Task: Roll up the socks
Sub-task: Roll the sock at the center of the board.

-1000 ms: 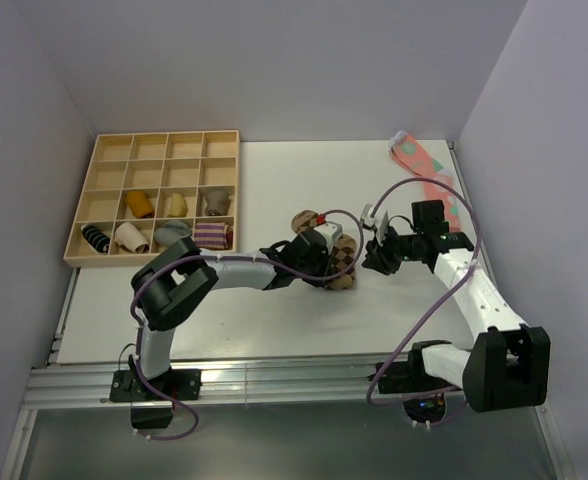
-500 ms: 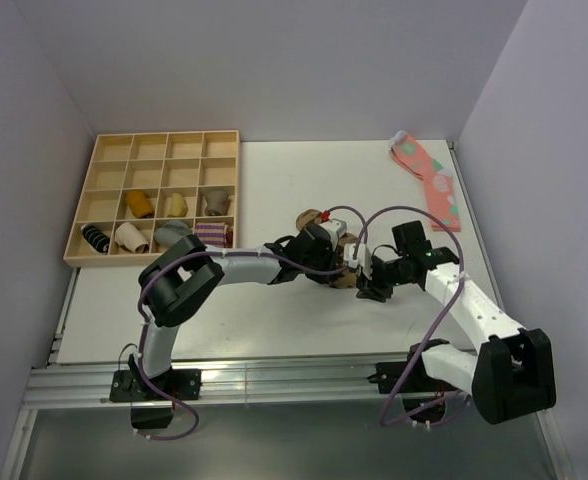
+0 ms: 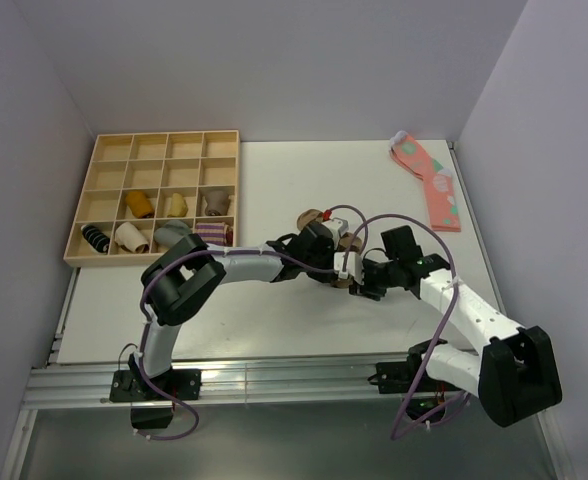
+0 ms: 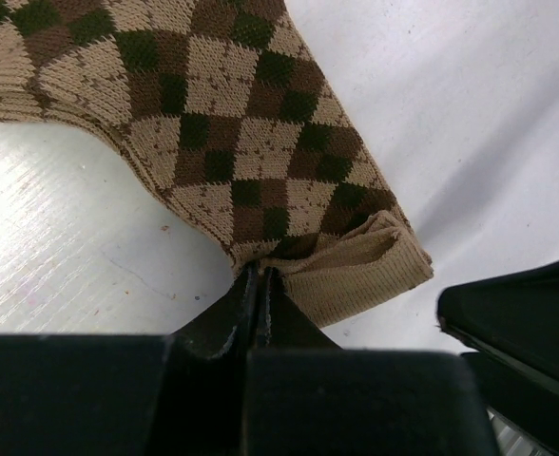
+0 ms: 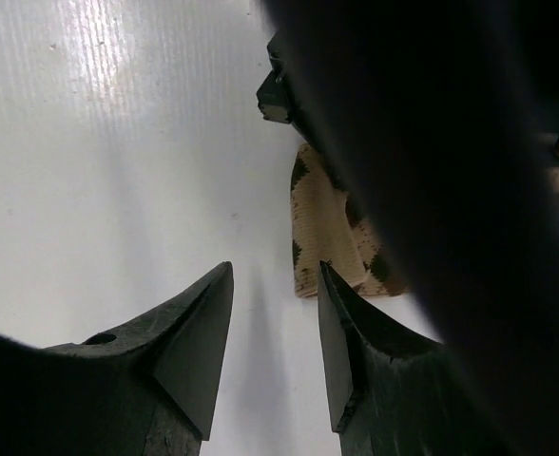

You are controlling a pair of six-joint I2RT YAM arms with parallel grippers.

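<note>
The socks (image 4: 241, 142) are tan with dark brown argyle diamonds and lie on the white table, partly bunched. My left gripper (image 4: 258, 275) is shut on a fold of the socks beside the plain ribbed cuff. From above, the left gripper (image 3: 334, 262) covers most of the socks (image 3: 309, 218). My right gripper (image 5: 275, 266) stands open just short of the socks' end (image 5: 327, 233), with a corner of the socks showing between its fingers. From above, the right gripper (image 3: 362, 285) sits right beside the left one. In the right wrist view the left arm (image 5: 432, 142) is a dark blur hiding the rest of the socks.
A wooden compartment tray (image 3: 156, 138) stands at the back left with several rolled socks, one of them purple-striped (image 3: 212, 235). Pink socks with teal spots (image 3: 429, 180) lie along the right wall. Walls close in on both sides.
My right gripper has moved left to the socks' end, and its jaws have spread wider. My left gripper has stayed shut on the socks and shifted only slightly.
</note>
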